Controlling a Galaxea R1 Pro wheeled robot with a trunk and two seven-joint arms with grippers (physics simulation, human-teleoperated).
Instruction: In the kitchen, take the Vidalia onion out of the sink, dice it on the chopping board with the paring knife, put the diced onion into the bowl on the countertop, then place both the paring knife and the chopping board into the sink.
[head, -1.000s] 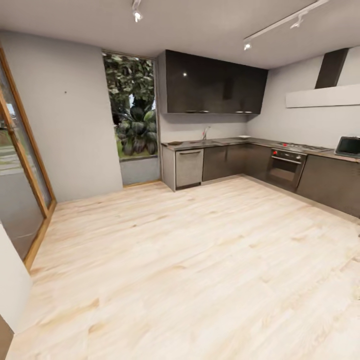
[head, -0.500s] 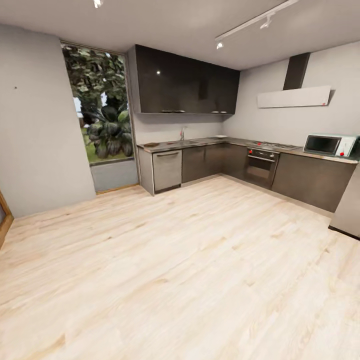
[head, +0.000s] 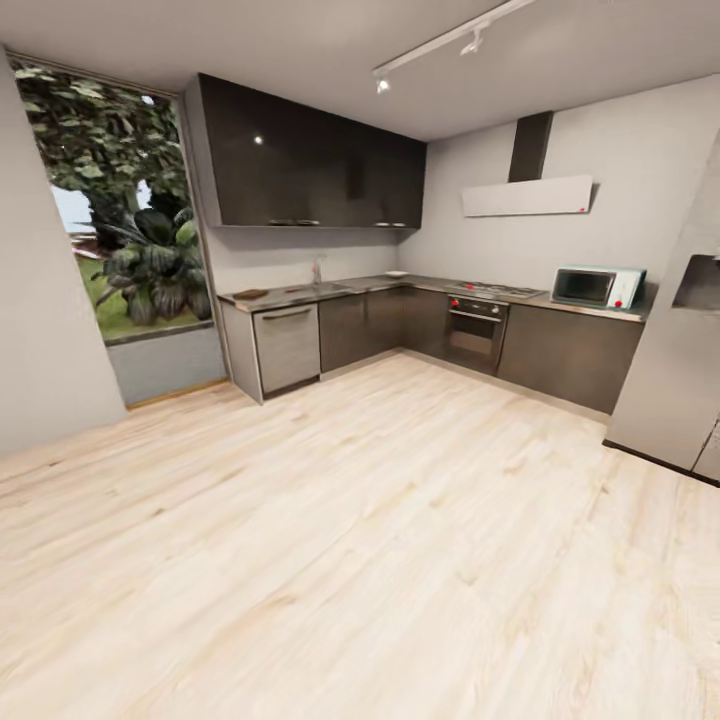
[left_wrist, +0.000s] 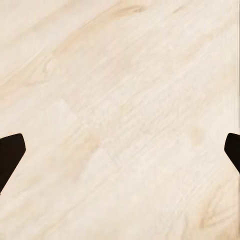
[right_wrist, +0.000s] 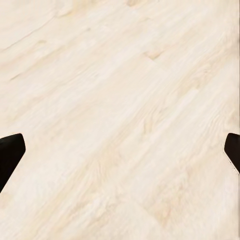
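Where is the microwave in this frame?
In the head view the microwave sits on the countertop along the right-hand wall, between the hob on its left and the tall grey fridge on its right.

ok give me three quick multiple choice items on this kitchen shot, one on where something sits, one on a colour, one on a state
1. Where does the microwave stand?
A. on the countertop, right of the oven
B. on the floor by the window
C. under the tap

2. What colour are the wall cabinets?
A. white
B. dark, glossy
C. pale wood

3. How do the jaws of the left gripper stand?
A. shut on a knife
B. shut on nothing
C. wide open over bare wood floor

Answers:
1 A: the head view shows it on the worktop past the oven.
2 B: they are near black and reflect the ceiling lights.
3 C: the left wrist view shows the two dark tips at opposite edges with nothing but planks between them.
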